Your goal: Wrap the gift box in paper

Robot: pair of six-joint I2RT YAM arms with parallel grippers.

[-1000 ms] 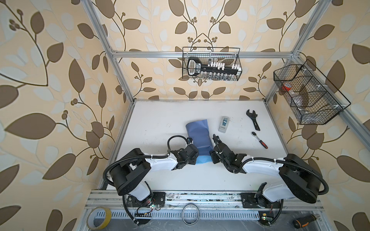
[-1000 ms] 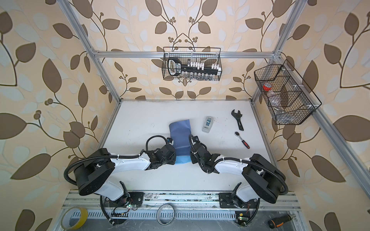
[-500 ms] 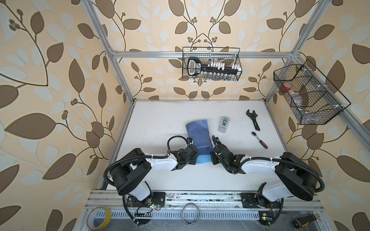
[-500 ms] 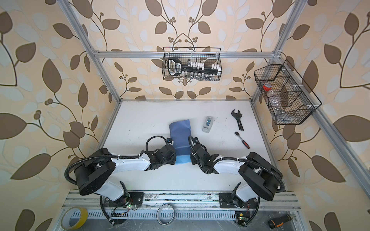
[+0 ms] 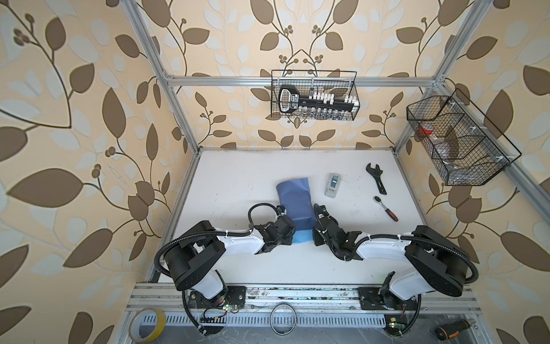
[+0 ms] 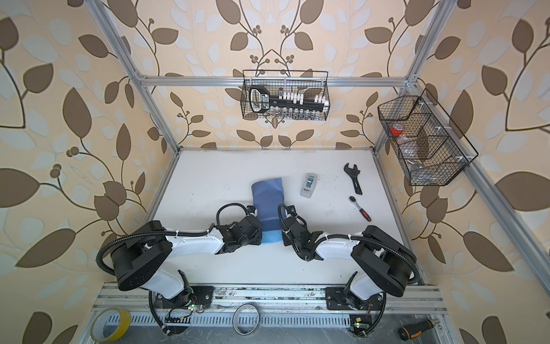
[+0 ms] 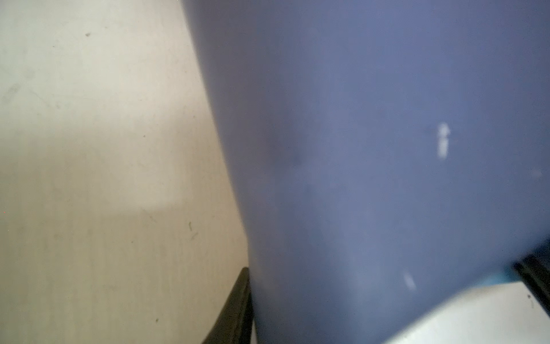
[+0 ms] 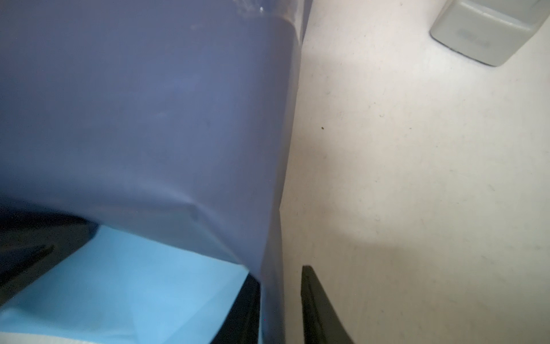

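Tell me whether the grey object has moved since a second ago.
No. The object sits in the same spot, between the paper and the wrench.

Nothing legible — the socket rack (image 5: 318, 102) label is too small to read.

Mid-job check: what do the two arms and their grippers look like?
Both the left arm and right arm have white shell links between bulky black joints, with black corrugated hose running alongside and white zip ties. The right gripper's fingers are flat, black and wedge-like. No markings show.
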